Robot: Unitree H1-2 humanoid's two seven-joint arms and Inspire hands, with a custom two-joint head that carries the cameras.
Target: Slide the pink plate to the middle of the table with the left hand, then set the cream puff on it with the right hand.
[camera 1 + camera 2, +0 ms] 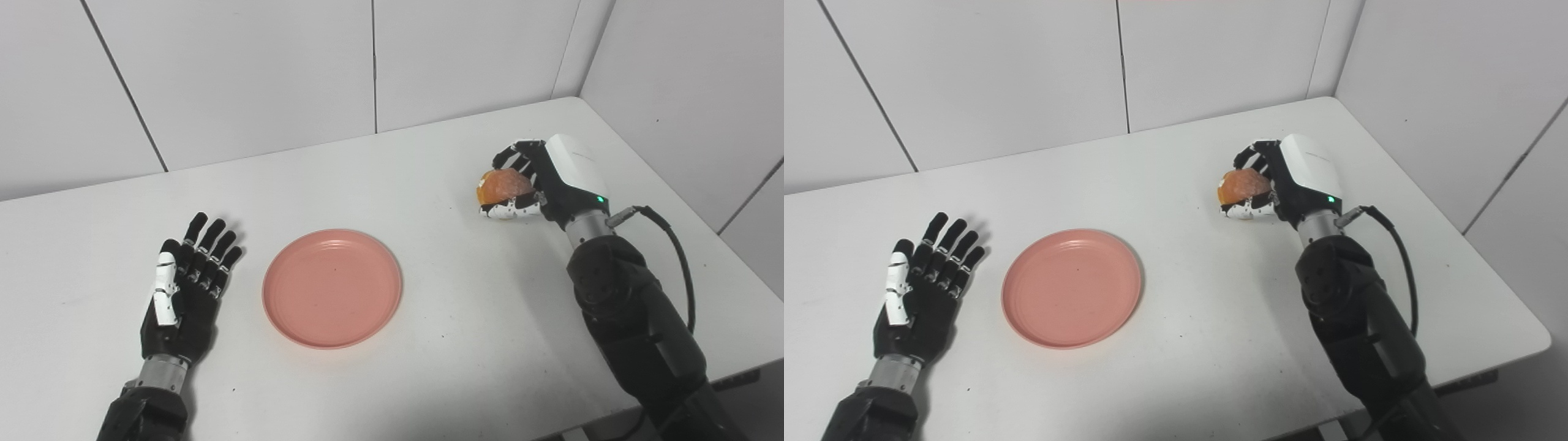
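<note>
Nearest the camera, two dark arms enter from the bottom edge over the white surface (429,184). Left of centre lies the pink plate (332,288), round, shallow, flat, with no long axis; it looks stiff, light and likely to slide easily. Just left of it rests the left hand (184,288), flat, fingers spread, holding nothing. At far right the right hand (539,177) is curled around the cream puff (501,186), well apart from the plate. Roundish with no clear long axis, the puff is probably soft and crushable, so a gentle side hold suits it.
</note>
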